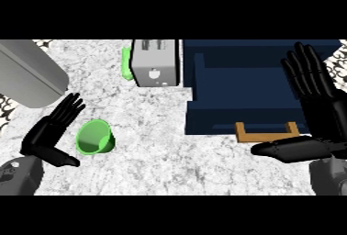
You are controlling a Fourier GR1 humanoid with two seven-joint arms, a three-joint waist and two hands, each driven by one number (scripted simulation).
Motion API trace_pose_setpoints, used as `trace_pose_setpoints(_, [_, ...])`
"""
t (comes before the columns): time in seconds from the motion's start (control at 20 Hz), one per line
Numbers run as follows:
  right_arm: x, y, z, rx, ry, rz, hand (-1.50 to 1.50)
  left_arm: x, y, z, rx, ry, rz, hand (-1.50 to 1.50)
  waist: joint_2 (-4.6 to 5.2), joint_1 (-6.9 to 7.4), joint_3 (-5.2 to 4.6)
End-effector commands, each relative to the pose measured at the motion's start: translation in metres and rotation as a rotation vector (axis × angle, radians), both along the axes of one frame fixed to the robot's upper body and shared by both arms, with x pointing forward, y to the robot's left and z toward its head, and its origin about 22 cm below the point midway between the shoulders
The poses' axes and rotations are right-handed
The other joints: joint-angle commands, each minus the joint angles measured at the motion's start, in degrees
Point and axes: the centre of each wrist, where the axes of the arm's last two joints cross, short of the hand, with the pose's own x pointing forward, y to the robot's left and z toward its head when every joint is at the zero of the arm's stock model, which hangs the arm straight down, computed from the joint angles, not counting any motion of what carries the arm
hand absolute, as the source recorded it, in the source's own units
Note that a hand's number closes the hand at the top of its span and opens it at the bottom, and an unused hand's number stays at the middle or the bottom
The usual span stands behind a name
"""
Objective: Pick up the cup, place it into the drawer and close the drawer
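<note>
Two hands in view, both open, neither holding anything. Left hand (49, 135) sits low at the left side of the counter (156, 151), fingers straight and pointing up and to the right, thumb out toward the lower right. Green cup (95, 137) stands upright on the counter just right of that hand, mouth facing up; can't tell if the fingertips touch the rim, looks just apart. Right hand (315, 103) is at the right edge, fingers straight and pointing up, thumb stretched left just below the wooden handle (266, 131). The hand overlaps the right part of the dark blue drawer (230, 82), which is pulled open, interior visible with nothing seen inside. Handle is at the drawer's front edge, nearest the robot. Cup is well apart from the drawer, left of it with bare marbled counter between. Grey toaster (156, 62) stands at the back, just left of the drawer, with a second green object (126, 64) partly hidden behind its left side. Large grey cylinder-like body (27, 73) in the upper left corner.
</note>
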Motion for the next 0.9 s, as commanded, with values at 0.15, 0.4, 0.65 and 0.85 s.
trace_pose_setpoints(0.15, [-0.004, -0.015, 0.023, -0.010, 0.003, -0.004, -1.50, -0.006, 0.002, -0.041, 0.011, 0.016, 0.017, -1.50, 0.19, -0.91, -0.10])
trace_pose_setpoints(0.4, [0.003, -0.017, 0.013, 0.019, -0.014, -0.007, -1.50, -0.017, 0.000, -0.058, 0.014, 0.002, 0.035, -1.50, 0.43, -0.99, -0.14])
trace_pose_setpoints(0.65, [0.000, -0.007, 0.017, 0.006, -0.022, 0.015, -1.50, -0.023, -0.009, -0.070, 0.002, -0.025, 0.030, -1.50, 0.38, -1.04, -0.17])
trace_pose_setpoints(0.85, [0.005, -0.007, 0.018, 0.000, -0.009, 0.006, -1.50, -0.030, -0.013, -0.078, -0.019, -0.043, 0.041, -1.50, 0.63, -1.32, -0.27])
